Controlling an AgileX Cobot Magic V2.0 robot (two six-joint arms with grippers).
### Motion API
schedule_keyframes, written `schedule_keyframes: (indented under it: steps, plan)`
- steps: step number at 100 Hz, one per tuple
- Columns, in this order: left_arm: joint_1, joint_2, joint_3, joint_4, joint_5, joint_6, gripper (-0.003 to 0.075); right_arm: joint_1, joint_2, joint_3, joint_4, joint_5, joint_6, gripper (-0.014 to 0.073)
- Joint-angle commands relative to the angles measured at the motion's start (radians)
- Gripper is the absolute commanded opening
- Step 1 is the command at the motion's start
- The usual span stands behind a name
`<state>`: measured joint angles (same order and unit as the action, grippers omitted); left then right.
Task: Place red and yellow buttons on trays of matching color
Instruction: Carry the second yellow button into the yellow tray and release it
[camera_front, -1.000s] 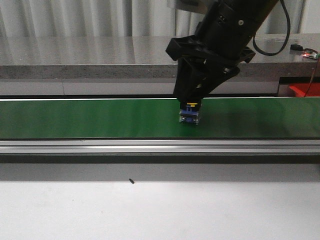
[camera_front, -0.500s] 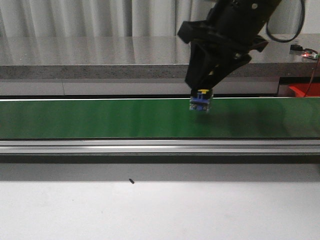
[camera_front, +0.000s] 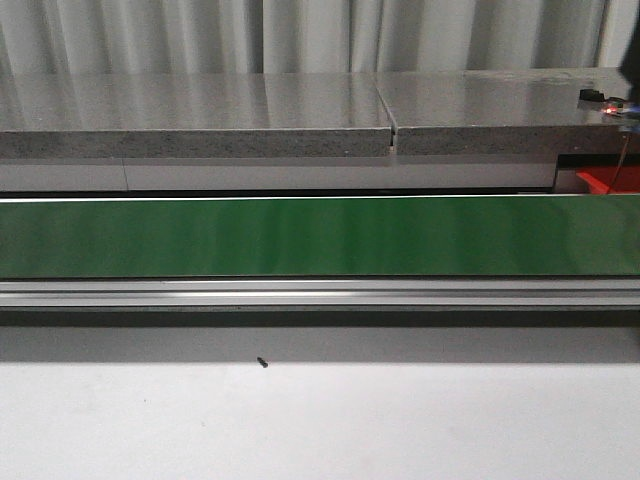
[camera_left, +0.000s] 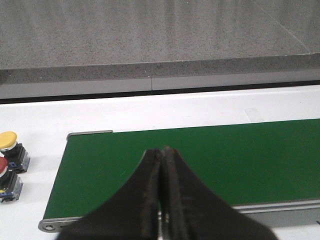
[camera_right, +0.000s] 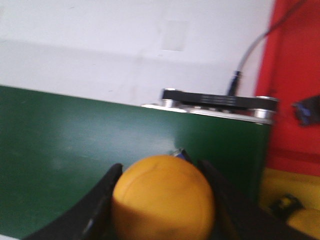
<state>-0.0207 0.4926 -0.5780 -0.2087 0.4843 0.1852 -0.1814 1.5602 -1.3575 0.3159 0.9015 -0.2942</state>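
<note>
A long green conveyor belt (camera_front: 300, 237) crosses the white table (camera_front: 320, 420) before a grey stone counter (camera_front: 190, 110) and pale curtains (camera_front: 300, 35). The right gripper (camera_right: 162, 200) clasps a yellow-capped button (camera_right: 162, 200) above the belt's right end, near the red tray (camera_right: 295, 75). The left gripper (camera_left: 161, 195) is clenched, empty.

Yellow button (camera_right: 162, 197) between claw (camera_right: 160, 200) fingers

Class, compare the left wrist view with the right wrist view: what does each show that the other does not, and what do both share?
Only the left wrist view shows the shut left gripper and two loose buttons off the belt's end, a yellow button and a red button. Only the right wrist view shows the right gripper shut on a yellow-capped button, plus a red tray and a yellow tray. Both show the green belt.
</note>
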Motion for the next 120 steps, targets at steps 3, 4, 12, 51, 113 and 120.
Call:
schedule_keyframes:
  steps: [3,4,12,51,113,120]
  plan:
    - [-0.006,0.005,-0.027,-0.01,-0.082,-0.001,-0.002,-0.13,-0.053,-0.032,0.01,-0.022,0.0,0.0214]
    - [-0.006,0.005,-0.027,-0.01,-0.082,-0.001,-0.002,-0.146,-0.053,-0.032,0.01,-0.022,0.0,0.0214]
    - [-0.006,0.005,-0.027,-0.01,-0.082,-0.001,-0.002,-0.231,-0.051,-0.032,0.01,-0.022,0.0,0.0214]
    - [-0.006,0.005,-0.027,-0.01,-0.082,-0.001,-0.002,-0.492,0.006,0.026,0.06,-0.173,-0.001,0.0214]
    - [-0.006,0.005,-0.027,-0.01,-0.082,-0.001,-0.002,-0.493,0.134,0.237,0.143,-0.385,-0.02,0.0214]
    - [-0.006,0.005,-0.027,-0.01,-0.082,-0.001,-0.002,-0.492,0.142,0.237,0.15,-0.394,-0.02,0.0214]
